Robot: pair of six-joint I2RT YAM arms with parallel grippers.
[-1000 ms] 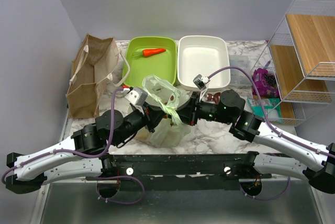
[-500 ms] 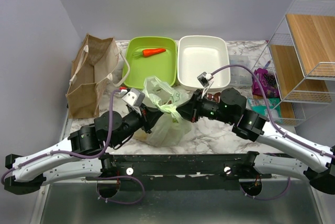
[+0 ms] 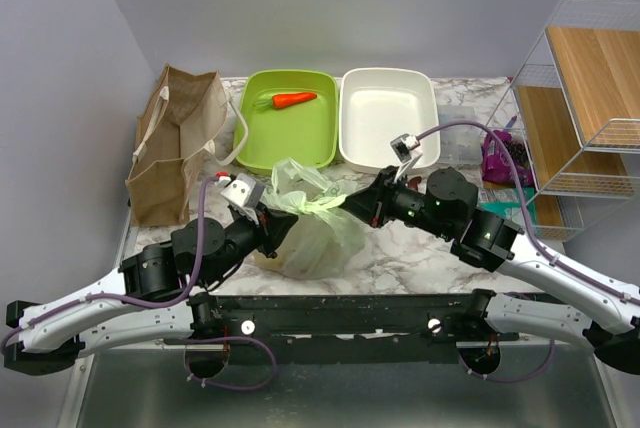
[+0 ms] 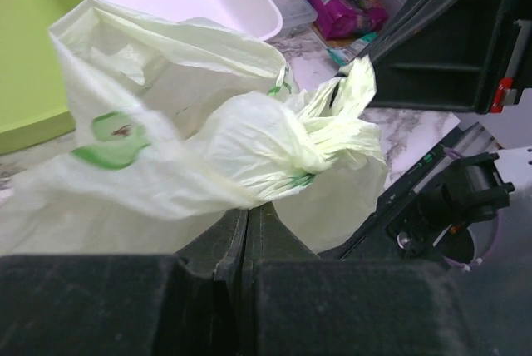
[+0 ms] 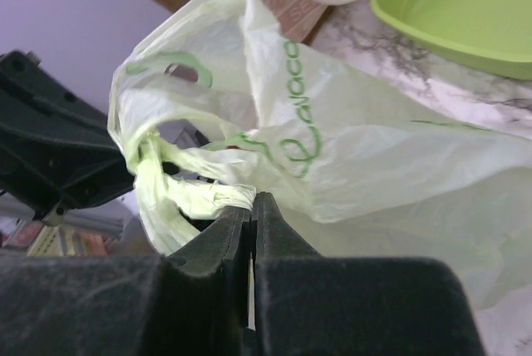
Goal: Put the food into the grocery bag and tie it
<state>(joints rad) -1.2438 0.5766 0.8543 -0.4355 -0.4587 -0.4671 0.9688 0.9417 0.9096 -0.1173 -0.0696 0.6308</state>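
The pale-green grocery bag (image 3: 315, 238) sits on the marble table between my two arms, its handles twisted into a knot (image 3: 318, 205) above it. My left gripper (image 3: 283, 220) is shut on one handle strand left of the knot; in the left wrist view the jaws (image 4: 249, 210) pinch the plastic under the knot (image 4: 324, 152). My right gripper (image 3: 345, 206) is shut on the other strand; in the right wrist view (image 5: 252, 200) it pinches a twisted handle (image 5: 199, 194) of the bag (image 5: 349, 148). The food is hidden inside the bag.
A brown paper bag (image 3: 175, 143) stands at the back left. A green tray (image 3: 290, 138) holds a toy carrot (image 3: 293, 100); a white tray (image 3: 388, 118) sits beside it. A wire shelf (image 3: 585, 98) and purple packets (image 3: 505, 156) are at the right.
Both grippers have pulled apart, the left one leftward and the right one rightward, drawing the handle strands tight. The bag has slumped lower and its loop still stands open above the knot.
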